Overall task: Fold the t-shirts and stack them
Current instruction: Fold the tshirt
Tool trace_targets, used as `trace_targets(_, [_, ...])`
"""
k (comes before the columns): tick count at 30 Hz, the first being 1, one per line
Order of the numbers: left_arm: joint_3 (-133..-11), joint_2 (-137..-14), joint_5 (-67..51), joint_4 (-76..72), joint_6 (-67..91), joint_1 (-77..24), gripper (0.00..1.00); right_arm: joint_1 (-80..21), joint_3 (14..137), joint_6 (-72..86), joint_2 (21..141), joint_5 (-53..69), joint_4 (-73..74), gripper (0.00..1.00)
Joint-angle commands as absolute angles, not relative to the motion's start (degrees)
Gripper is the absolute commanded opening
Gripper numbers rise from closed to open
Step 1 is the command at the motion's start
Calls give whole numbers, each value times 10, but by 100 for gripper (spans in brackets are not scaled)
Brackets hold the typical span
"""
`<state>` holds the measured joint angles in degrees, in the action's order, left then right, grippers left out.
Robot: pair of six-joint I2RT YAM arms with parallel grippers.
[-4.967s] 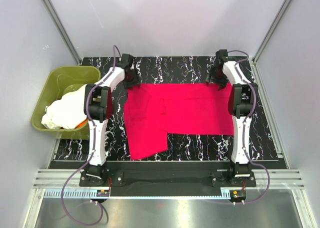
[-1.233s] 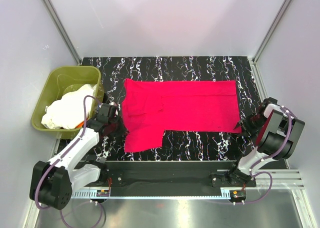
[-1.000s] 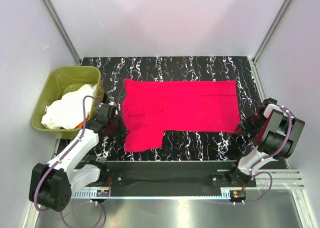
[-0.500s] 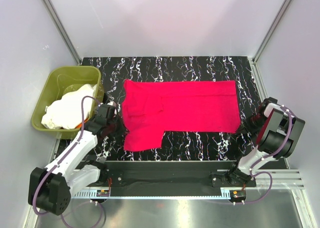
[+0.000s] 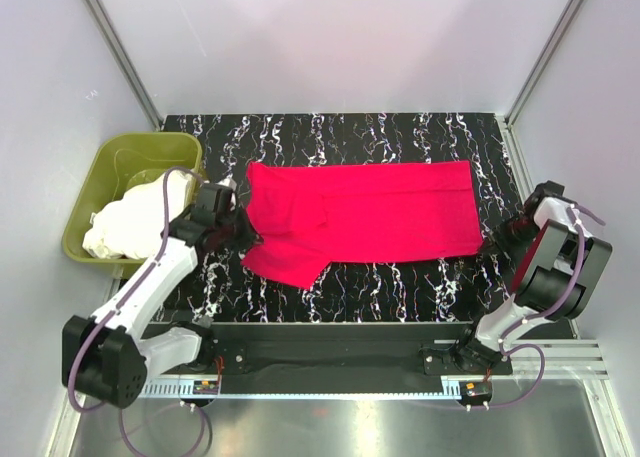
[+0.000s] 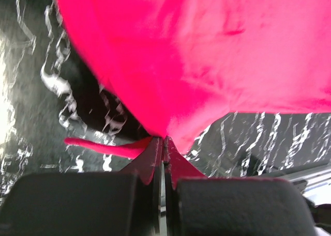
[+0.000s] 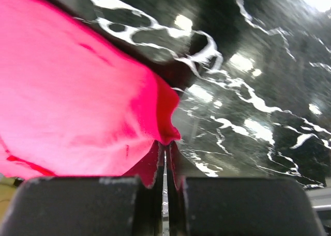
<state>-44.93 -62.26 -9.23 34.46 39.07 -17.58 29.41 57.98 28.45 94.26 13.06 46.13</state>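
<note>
A crimson-red t-shirt (image 5: 370,212) lies spread across the black marbled table (image 5: 400,137). My left gripper (image 5: 243,235) is shut on its near-left edge and holds that part lifted; the left wrist view shows the red cloth (image 6: 207,55) pinched at the tips of the gripper (image 6: 164,139). At the shirt's near-right corner my right gripper (image 5: 487,245) is shut on the cloth, and the right wrist view shows a red fold (image 7: 165,117) caught at the tips of the gripper (image 7: 165,144). White to cream t-shirts (image 5: 135,217) are heaped in the tub.
An olive-green plastic tub (image 5: 115,167) stands off the table's left side, close to my left arm. Grey enclosure walls rise on three sides, with metal posts at the far corners. A metal rail (image 5: 330,362) runs along the near edge by the arm bases.
My right gripper has shut on the shirt's near-right corner. My left gripper has moved up and away with the near-left edge, so the shirt's lower-left flap is pulled in.
</note>
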Motion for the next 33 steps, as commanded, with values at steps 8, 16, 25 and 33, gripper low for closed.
trace_targets(8, [-602, -748, -92, 326, 368, -151, 0, 261, 690, 270, 1016, 178, 483, 0])
trace_targets(16, [-681, -831, -100, 323, 363, -124, 0, 254, 794, 270, 1086, 162, 517, 0])
trace_targets(25, [-726, -890, -93, 327, 363, -110, 0, 236, 889, 262, 1159, 163, 533, 0])
trace_targets(33, [-752, -920, -81, 338, 360, -100, 0, 210, 956, 265, 1211, 167, 550, 0])
